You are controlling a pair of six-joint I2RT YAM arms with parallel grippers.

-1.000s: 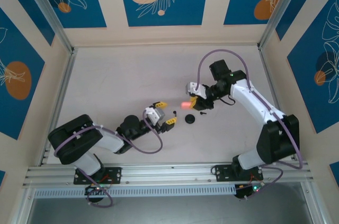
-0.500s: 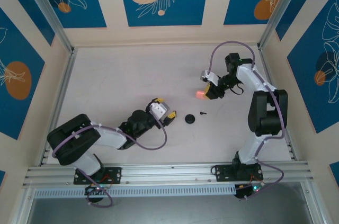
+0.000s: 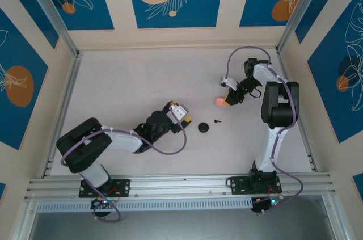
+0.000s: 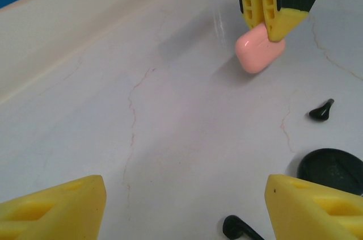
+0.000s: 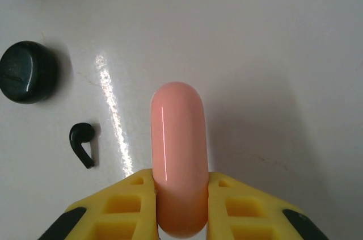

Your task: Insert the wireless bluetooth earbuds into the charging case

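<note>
The salmon-pink charging case (image 3: 220,101) hangs just above the table right of centre, closed, with my right gripper (image 3: 226,99) shut on its end. The pink charging case (image 5: 177,138) sticks out between the yellow fingers (image 5: 119,206) of the right gripper (image 5: 180,179). One black earbud (image 3: 217,120) lies loose just in front of it, also the earbud (image 5: 83,140). Another earbud (image 4: 241,228) lies between the wide-open fingers of my left gripper (image 4: 187,200), close to the right finger (image 4: 317,206). The left gripper (image 3: 182,114) hangs above mid table.
A flat black round disc (image 3: 203,127) lies between the two earbuds, right of the left gripper; it is the disc (image 4: 330,169) and the disc (image 5: 27,71). The white tabletop (image 3: 130,81) is bounded by aluminium rails and patterned walls.
The right arm has carried the pink case to the right and slightly back, away from the earbuds. The left gripper has moved slightly back, staying open.
</note>
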